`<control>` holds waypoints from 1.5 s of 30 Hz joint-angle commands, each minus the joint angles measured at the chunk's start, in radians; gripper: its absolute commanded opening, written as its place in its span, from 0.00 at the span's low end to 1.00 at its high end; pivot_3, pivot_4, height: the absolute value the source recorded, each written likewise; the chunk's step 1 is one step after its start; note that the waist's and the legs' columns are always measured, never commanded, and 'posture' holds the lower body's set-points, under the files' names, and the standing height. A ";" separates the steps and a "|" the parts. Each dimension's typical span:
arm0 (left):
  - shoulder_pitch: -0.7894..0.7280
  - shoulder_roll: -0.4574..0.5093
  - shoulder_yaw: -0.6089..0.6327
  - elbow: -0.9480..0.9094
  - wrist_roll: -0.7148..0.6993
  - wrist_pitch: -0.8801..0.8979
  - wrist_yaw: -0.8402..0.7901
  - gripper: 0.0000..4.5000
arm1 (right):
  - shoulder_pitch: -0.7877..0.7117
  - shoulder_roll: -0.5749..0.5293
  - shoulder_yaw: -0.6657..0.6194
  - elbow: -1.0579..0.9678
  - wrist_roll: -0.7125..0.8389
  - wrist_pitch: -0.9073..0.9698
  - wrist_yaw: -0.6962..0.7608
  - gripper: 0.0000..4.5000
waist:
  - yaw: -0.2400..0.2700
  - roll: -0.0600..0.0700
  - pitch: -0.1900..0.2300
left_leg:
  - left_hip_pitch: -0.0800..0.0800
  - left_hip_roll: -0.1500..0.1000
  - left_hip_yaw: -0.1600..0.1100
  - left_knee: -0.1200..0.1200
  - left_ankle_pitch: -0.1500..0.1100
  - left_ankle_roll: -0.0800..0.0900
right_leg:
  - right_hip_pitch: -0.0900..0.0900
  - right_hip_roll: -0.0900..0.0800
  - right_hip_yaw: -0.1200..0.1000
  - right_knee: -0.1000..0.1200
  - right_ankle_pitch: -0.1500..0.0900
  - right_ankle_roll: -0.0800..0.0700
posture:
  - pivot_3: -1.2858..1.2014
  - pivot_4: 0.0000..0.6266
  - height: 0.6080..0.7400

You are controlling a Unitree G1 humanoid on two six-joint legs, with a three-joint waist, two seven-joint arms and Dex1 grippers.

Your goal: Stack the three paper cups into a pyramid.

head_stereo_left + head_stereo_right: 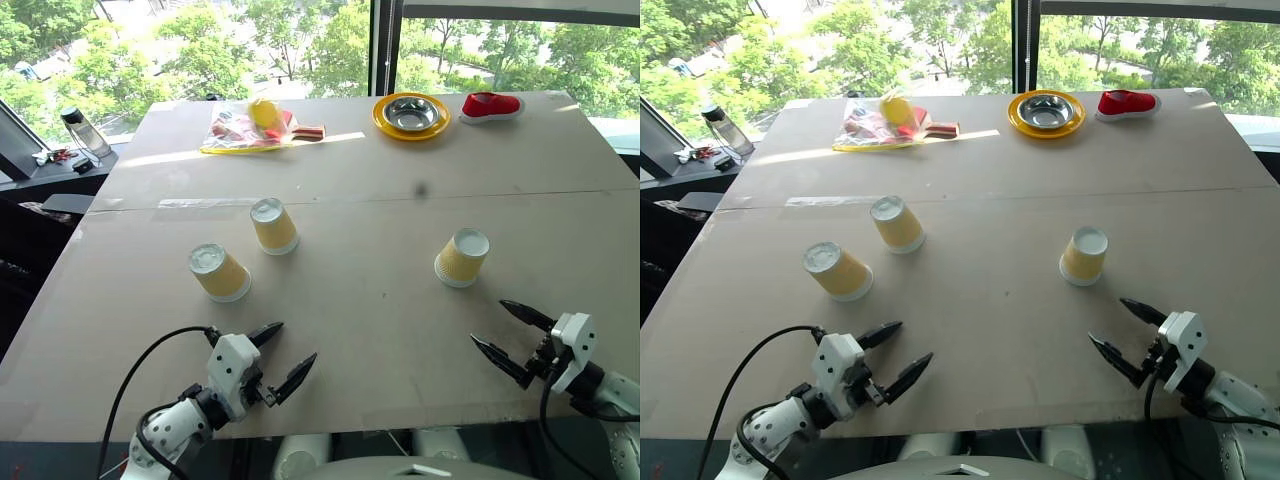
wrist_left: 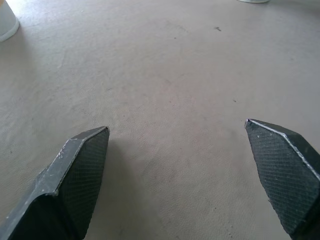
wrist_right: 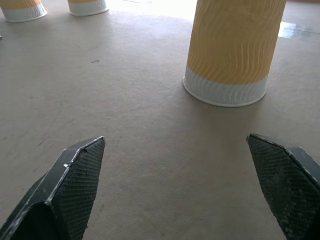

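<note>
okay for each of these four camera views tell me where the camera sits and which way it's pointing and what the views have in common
Left and right eye views: on the head, facing forward and down over the table; both arms show, left gripper and right gripper open.
Left wrist view: on the left wrist, looking along its fingers at bare tabletop.
Right wrist view: on the right wrist, looking past its fingers at the right-hand cup, standing upside down.
Shared: that cup also shows in both eye views.

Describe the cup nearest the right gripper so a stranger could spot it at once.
On the big brown table, look at the near half, on the robot's right. The paper cup stands there upside down, alone ahead of the right gripper. The other two cups sit together on the left.
</note>
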 commanded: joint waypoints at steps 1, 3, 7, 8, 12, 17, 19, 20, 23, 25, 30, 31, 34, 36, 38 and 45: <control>0.012 0.014 0.013 -0.051 -0.015 0.013 -0.001 0.99 | -0.014 0.003 -0.009 -0.029 0.003 -0.006 -0.013 1.00 | 0.000 -0.002 0.001 | 0.000 0.000 0.000 0.000 0.000 0.000 | 0.000 0.000 0.000 0.000 0.000 0.000 | 0.52 0.24 1.00; 0.002 0.023 0.017 -0.075 -0.025 0.034 0.000 0.99 | -0.030 0.006 -0.010 -0.036 0.003 0.002 -0.031 1.00 | 0.000 -0.003 0.002 | 0.000 0.000 0.000 0.000 0.000 0.000 | 0.000 0.000 0.000 0.000 0.000 0.000 | 0.52 0.24 1.00; -0.056 0.077 0.020 -0.159 -0.061 0.108 -0.022 0.99 | -0.096 0.029 -0.009 -0.063 0.007 0.031 -0.098 1.00 | -0.001 -0.005 0.004 | 0.000 0.001 0.000 0.000 0.000 0.000 | 0.000 0.000 0.001 0.000 0.000 0.000 | 0.52 0.24 1.00; -0.071 0.089 0.023 -0.178 -0.076 0.130 -0.027 0.99 | -0.110 0.035 -0.008 -0.069 0.005 0.037 -0.113 1.00 | -0.001 -0.005 0.005 | 0.000 0.001 0.000 0.000 0.000 0.000 | 0.000 0.000 0.001 0.000 0.000 0.000 | 0.52 0.24 1.00; -0.185 0.162 0.058 -0.262 -0.198 0.254 -0.052 0.99 | -0.196 0.058 0.012 -0.112 0.007 0.097 -0.179 1.00 | -0.001 -0.005 0.006 | -0.001 0.000 0.000 0.000 0.000 0.000 | -0.001 0.000 0.001 0.000 0.001 0.002 | 0.52 0.24 1.00; -0.322 0.226 0.105 -0.335 -0.343 0.391 -0.043 0.99 | -0.287 0.095 0.034 -0.122 -0.012 0.124 -0.246 1.00 | -0.004 -0.004 0.007 | -0.002 0.000 -0.001 0.000 0.000 0.000 | -0.002 0.000 -0.002 0.000 0.002 0.003 | 0.52 0.24 1.00; -0.388 0.259 0.114 -0.357 -0.389 0.444 -0.047 0.99 | -0.333 0.120 0.051 -0.103 -0.021 0.126 -0.270 1.00 | -0.004 -0.004 0.007 | -0.002 0.000 -0.001 -0.001 0.000 0.000 | -0.003 0.000 -0.002 0.000 0.002 0.003 | 0.52 0.24 1.00; -0.417 0.273 0.117 -0.363 -0.407 0.464 -0.048 0.99 | -0.351 0.131 0.060 -0.089 -0.029 0.124 -0.276 1.00 | -0.005 -0.004 0.008 | -0.002 0.000 -0.001 -0.001 0.000 0.000 | -0.003 0.001 -0.002 0.000 0.002 0.003 | 0.52 0.24 1.00; -0.484 0.301 0.129 -0.369 -0.453 0.516 -0.041 0.99 | -0.381 0.160 0.079 -0.055 -0.048 0.121 -0.288 1.00 | -0.006 -0.004 0.008 | -0.002 0.000 -0.002 -0.001 0.000 0.000 | -0.004 0.002 -0.002 0.001 0.002 0.003 | 0.52 0.24 1.00; -0.507 0.312 0.138 -0.368 -0.470 0.537 -0.038 0.99 | -0.391 0.173 0.086 -0.041 -0.051 0.120 -0.291 1.00 | -0.007 -0.004 0.008 | -0.002 0.000 -0.001 -0.002 0.000 0.000 | -0.004 0.002 -0.002 0.001 0.002 0.003 | 0.52 0.24 1.00; -0.517 0.317 0.149 -0.369 -0.476 0.554 -0.040 1.00 | -0.410 0.186 0.085 -0.025 -0.042 0.144 -0.299 0.94 | -0.007 -0.003 0.010 | -0.003 0.000 -0.001 -0.002 0.000 0.000 | -0.004 0.002 -0.002 0.001 0.002 0.004 | 0.52 0.24 1.00; -0.515 0.316 0.149 -0.371 -0.475 0.554 -0.041 1.00 | -0.412 0.185 0.084 -0.024 -0.041 0.148 -0.300 0.89 | -0.007 -0.003 0.011 | -0.002 0.000 -0.001 -0.002 0.000 0.000 | -0.004 0.002 -0.002 0.001 0.002 0.004 | 0.52 0.24 1.00; -0.505 0.313 0.149 -0.375 -0.469 0.549 -0.040 1.00 | -0.417 0.181 0.083 -0.025 -0.042 0.157 -0.297 0.64 | -0.007 -0.003 0.011 | -0.002 0.000 -0.001 -0.002 0.000 0.000 | -0.004 0.002 -0.002 0.001 0.002 0.004 | 0.52 0.24 1.00; -0.499 0.311 0.149 -0.378 -0.465 0.546 -0.039 1.00 | -0.419 0.179 0.083 -0.027 -0.042 0.160 -0.295 0.50 | -0.007 -0.003 0.011 | -0.002 0.000 -0.001 -0.002 0.000 0.000 | -0.004 0.002 -0.002 0.001 0.002 0.004 | 0.52 0.24 1.00; -0.493 0.308 0.149 -0.382 -0.463 0.542 -0.037 1.00 | -0.423 0.178 0.082 -0.030 -0.043 0.160 -0.295 0.50 | -0.007 -0.003 0.011 | -0.002 0.000 -0.001 -0.002 0.000 0.000 | -0.004 0.002 -0.002 0.001 0.002 0.004 | 0.52 0.24 1.00; -0.451 0.267 0.176 -0.383 -0.446 0.535 0.032 1.00 | -0.563 0.209 0.131 0.045 -0.082 0.171 -0.310 0.50 | -0.012 -0.003 0.011 | -0.002 0.000 0.000 -0.002 0.000 0.000 | -0.004 0.002 -0.001 0.001 0.002 0.004 | 0.52 0.24 1.00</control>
